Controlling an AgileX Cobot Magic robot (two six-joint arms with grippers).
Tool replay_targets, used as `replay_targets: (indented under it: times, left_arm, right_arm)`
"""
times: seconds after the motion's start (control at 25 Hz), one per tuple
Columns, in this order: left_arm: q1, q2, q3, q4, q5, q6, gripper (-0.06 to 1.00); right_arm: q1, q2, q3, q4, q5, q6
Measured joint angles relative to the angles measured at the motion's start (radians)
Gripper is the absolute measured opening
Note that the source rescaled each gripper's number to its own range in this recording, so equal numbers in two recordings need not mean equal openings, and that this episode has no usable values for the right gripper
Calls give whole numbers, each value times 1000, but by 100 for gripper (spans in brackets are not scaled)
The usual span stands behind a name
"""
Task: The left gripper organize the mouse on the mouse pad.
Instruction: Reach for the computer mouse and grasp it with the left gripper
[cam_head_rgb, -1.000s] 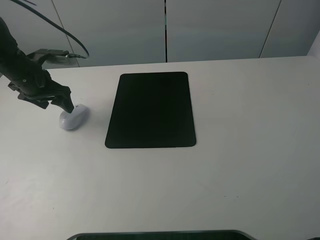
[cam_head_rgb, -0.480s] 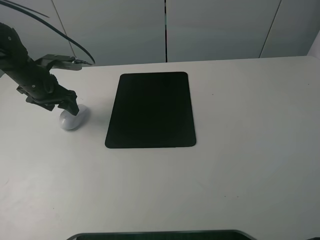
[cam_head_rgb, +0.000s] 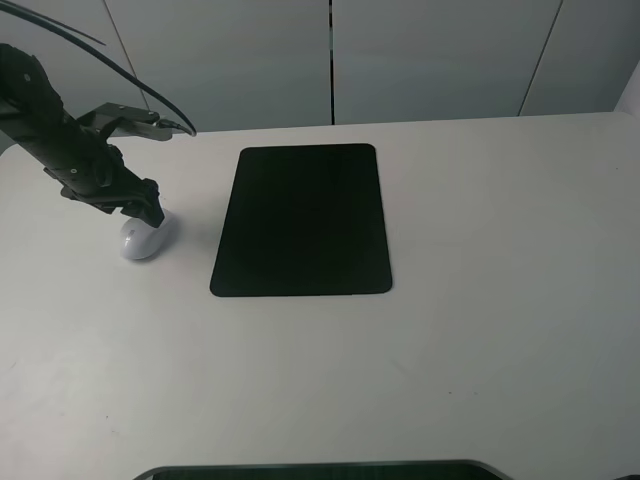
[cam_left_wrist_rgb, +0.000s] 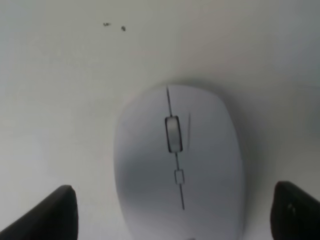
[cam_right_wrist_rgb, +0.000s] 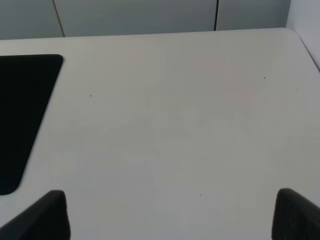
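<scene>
The small white-grey mouse (cam_head_rgb: 143, 240) lies on the white table, left of the black mouse pad (cam_head_rgb: 302, 220) and apart from it. My left gripper (cam_head_rgb: 150, 212) hangs right over the mouse's far end. In the left wrist view the mouse (cam_left_wrist_rgb: 177, 160) fills the middle, scroll wheel up, and the left gripper (cam_left_wrist_rgb: 172, 215) is open, with a dark fingertip on each side standing off the mouse's flanks. The right gripper (cam_right_wrist_rgb: 170, 217) is open over bare table with nothing between its fingers; a corner of the mouse pad (cam_right_wrist_rgb: 20, 115) shows there.
The white table (cam_head_rgb: 480, 300) spreads wide to the right of the pad. Grey wall panels (cam_head_rgb: 330, 60) run behind its far edge. A dark curved edge (cam_head_rgb: 320, 468) shows at the near rim. A black cable (cam_head_rgb: 110, 55) arcs above the left arm.
The left arm has shifted slightly right and down, its fingers still over the mouse. The mouse and pad have not moved.
</scene>
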Motion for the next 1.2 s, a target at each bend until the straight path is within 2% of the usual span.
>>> replay_targets:
  times: [0.68,0.92,1.2]
  left_arm:
    - [-19,61,-4,5,-19,-24,100]
    - [-19,82,-4,22,-40,-82,100]
    - [-19,88,-4,30,-57,-98,100]
  right_arm:
    - [0,0,0,0,0,-2]
    - [0,0,0,0,0,-2]
    - [0,0,0,0,0,-2]
